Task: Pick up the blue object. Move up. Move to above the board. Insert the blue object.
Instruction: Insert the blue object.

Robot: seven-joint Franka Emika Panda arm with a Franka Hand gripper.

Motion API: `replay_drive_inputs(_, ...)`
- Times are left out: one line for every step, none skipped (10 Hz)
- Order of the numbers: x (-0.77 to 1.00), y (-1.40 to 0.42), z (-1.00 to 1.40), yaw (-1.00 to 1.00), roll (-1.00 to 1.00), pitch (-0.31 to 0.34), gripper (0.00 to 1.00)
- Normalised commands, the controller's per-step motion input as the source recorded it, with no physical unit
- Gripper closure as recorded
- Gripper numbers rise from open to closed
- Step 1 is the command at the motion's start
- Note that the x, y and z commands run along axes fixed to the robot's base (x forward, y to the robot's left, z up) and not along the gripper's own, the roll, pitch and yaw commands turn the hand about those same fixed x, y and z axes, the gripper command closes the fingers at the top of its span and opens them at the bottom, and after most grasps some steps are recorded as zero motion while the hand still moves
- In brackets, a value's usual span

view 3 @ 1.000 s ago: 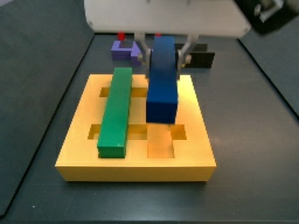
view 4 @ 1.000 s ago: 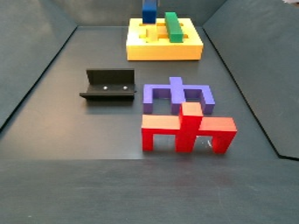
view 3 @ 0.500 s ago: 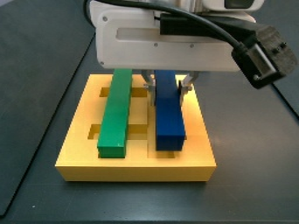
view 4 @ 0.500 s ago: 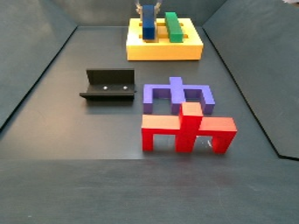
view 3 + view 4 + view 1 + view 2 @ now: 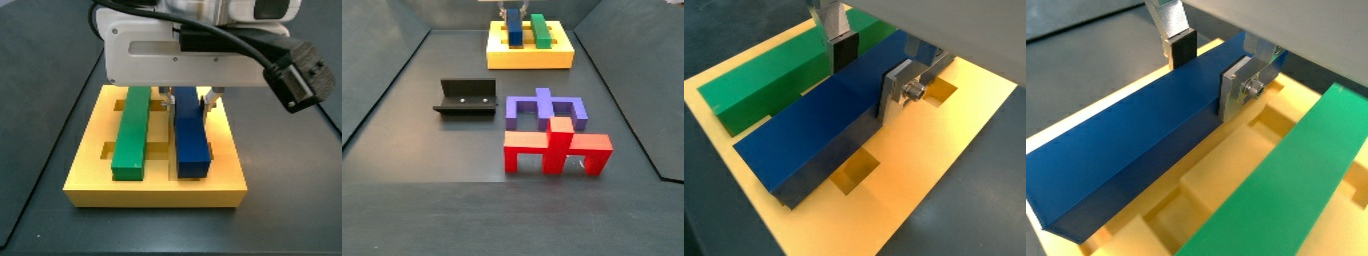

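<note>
Two silver fingers (image 5: 898,88) of the end effector (image 5: 1209,68) straddle the long flat dark blue bar (image 5: 831,120), closed on its faces. Bar is held just over the yellow grooved board (image 5: 94,180) beside the green bar (image 5: 131,128). Looks rigid, smooth, light; mid-length side grip suits.

A robot test cell in a lab: a dark matte floor (image 5: 422,200) walled by dark panels, bare apart from plain coloured test blocks. The fixture (image 5: 466,97) stands bolted there, well apart from the gripper (image 5: 190,97), whose fingers (image 5: 899,88) straddle the blue object (image 5: 193,136) just over the board (image 5: 154,188).
</note>
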Motion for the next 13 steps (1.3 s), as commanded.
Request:
replay_drive_inputs(0.0, 0.07, -0.23, -0.07, 0.03, 0.019, 1.0)
replay_drive_inputs(0.0, 0.0, -0.18, -0.03, 0.01, 0.016, 1.0)
replay_drive_inputs(0.04, 0.0, -0.2, 0.0, 0.0, 0.0, 1.0)
replay_drive_inputs(0.0, -0.01, -0.21, 0.0, 0.0, 0.0, 1.0)
replay_drive_inputs(-0.11, 0.0, -0.2, -0.1, 0.0, 0.0, 1.0)
replay_drive_inputs(-0.09, 0.0, -0.17, -0.13, 0.0, 0.0, 1.0)
replay_drive_inputs(-0.08, 0.0, -0.14, -0.23, 0.0, 0.0, 1.0)
replay_drive_inputs(-0.01, 0.0, -0.14, -0.28, 0.0, 0.007, 1.0)
replay_drive_inputs(0.0, 0.0, -0.12, -0.23, 0.0, 0.0, 1.0)
replay_drive_inputs(0.0, 0.0, -0.16, -0.12, 0.0, 0.0, 1.0)
replay_drive_inputs(0.0, -0.03, -0.17, -0.07, 0.0, 0.0, 1.0)
replay_drive_inputs(-0.01, -0.1, -0.17, 0.0, 0.0, 0.0, 1.0)
replay_drive_inputs(0.0, -0.13, -0.25, 0.0, 0.02, 0.0, 1.0)
